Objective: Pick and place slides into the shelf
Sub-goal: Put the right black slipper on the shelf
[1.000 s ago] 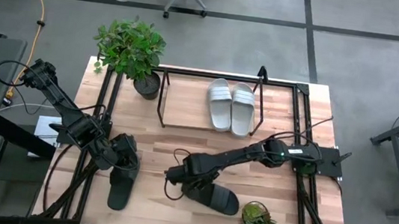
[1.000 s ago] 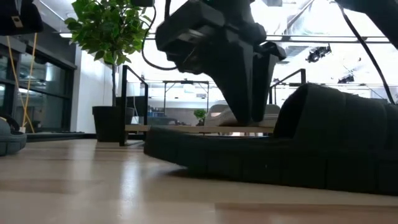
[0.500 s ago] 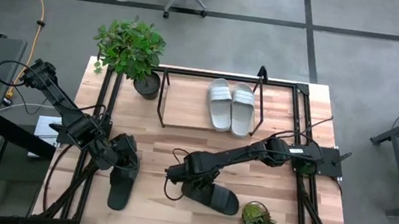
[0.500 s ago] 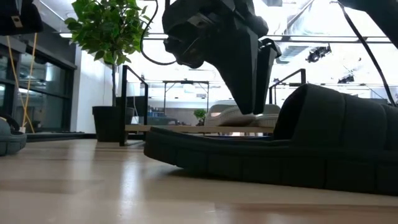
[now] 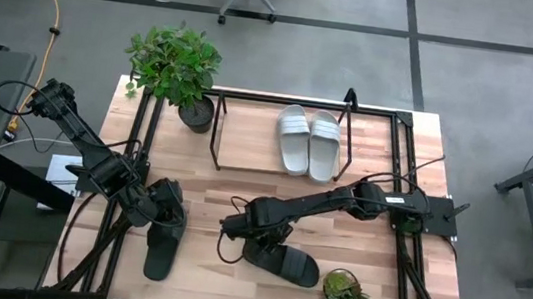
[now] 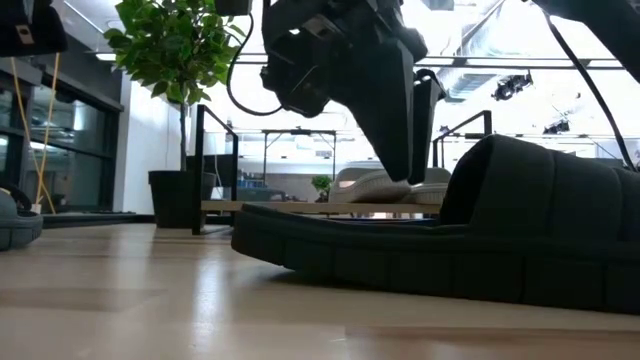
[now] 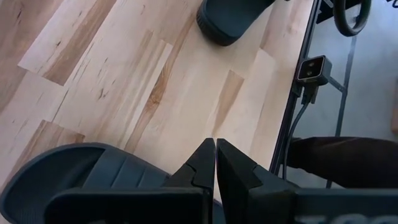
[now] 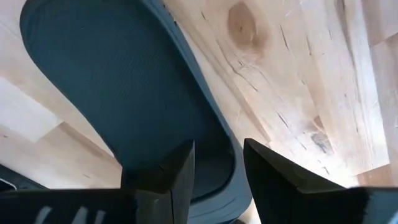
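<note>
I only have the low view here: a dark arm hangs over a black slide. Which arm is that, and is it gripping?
Observer: The right gripper; its jaws stand open over the side rim of the black slide, not closed on it.
Operator: Where is the left one?
Observer: The left gripper, jaws shut, is over the second black slide at the table's left.
Operator: Anything shelved?
Observer: Two grey slides lie side by side in the shelf.

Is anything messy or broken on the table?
Nothing looks broken or spilled. The two grey slides sit neatly side by side in the shelf. Two black slides are still out on the table: one under the shut left gripper, the other lying crosswise, its side edge under the open right gripper's fingers.
</note>
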